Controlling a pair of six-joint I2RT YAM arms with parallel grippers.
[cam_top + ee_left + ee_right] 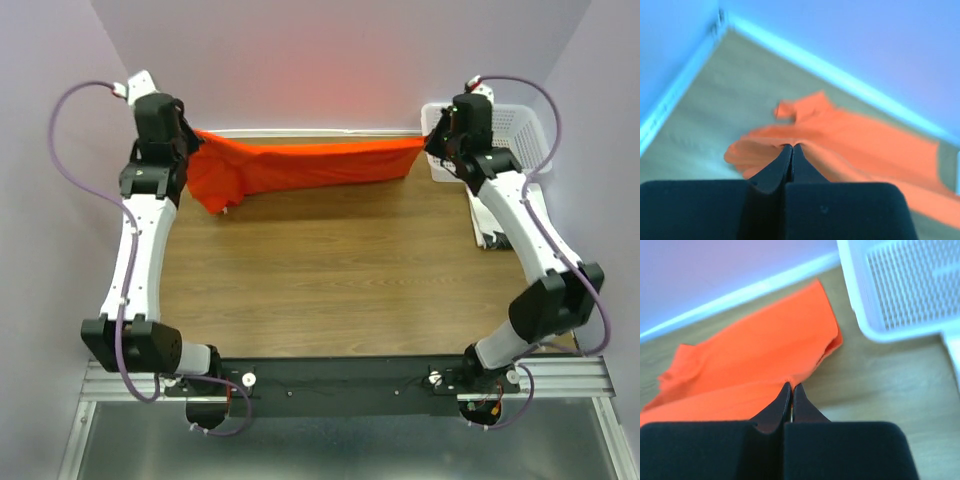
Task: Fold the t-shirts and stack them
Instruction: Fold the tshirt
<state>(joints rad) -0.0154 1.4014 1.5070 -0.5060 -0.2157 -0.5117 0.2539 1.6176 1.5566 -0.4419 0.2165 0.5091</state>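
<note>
A bright orange-red t-shirt (300, 165) hangs stretched between my two grippers at the far edge of the wooden table, its lower edge draping onto the wood. My left gripper (193, 140) is shut on its left end; the left wrist view shows the jaws pinched on a fold of the cloth (850, 145). My right gripper (430, 142) is shut on its right end; the right wrist view shows the jaws closed on the cloth's edge (755, 365). One other t-shirt is in view.
A white mesh basket (512, 128) stands at the back right, close behind my right gripper, and shows in the right wrist view (910, 285). A white folded t-shirt lies under the right arm. The back wall runs just behind the shirt.
</note>
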